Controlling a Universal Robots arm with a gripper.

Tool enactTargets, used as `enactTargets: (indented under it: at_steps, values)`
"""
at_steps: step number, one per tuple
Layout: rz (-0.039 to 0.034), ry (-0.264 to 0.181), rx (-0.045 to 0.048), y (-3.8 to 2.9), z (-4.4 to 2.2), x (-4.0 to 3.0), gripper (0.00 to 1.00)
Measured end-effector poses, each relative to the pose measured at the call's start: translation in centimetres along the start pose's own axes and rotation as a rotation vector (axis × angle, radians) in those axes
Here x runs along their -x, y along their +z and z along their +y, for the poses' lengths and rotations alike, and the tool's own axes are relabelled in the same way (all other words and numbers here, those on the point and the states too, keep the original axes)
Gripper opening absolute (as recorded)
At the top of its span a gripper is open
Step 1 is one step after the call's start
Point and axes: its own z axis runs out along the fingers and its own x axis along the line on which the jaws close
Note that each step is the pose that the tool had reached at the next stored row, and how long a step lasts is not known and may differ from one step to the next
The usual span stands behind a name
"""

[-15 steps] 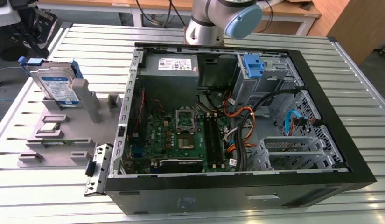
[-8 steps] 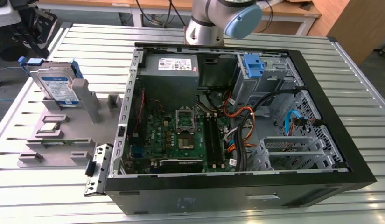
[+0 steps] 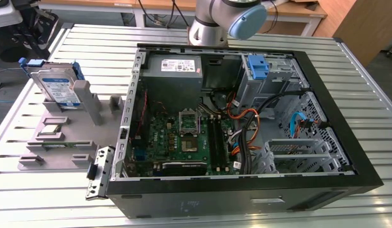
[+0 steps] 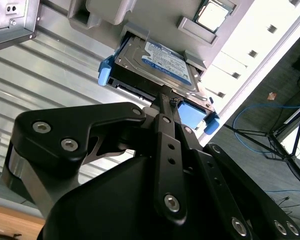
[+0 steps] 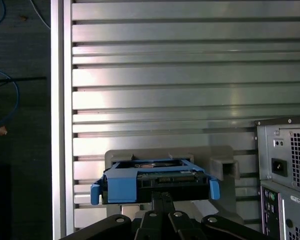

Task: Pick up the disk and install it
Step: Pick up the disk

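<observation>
The disk stands on edge in a grey holder on the slatted table, at the exterior view's left. It is silver with a blue-and-white label and sits in a blue carrier. In both wrist views my gripper points at the disk, with its black fingertips lined up on the disk's near edge. The fingers look drawn together with nothing between them. In the exterior view nothing touches the disk.
The open computer case lies at the exterior view's right, with a motherboard, cables and a grey drive cage carrying a blue bracket. A processor chip lies on the grey holder. The arm's base stands behind the case.
</observation>
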Motion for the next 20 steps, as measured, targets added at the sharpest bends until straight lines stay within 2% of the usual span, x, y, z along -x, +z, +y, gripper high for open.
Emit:
enactTargets:
  at_steps: [20]
  values:
    - [0.0011, -0.016, 0.0004, 0.0, 0.0, -0.02, 0.1]
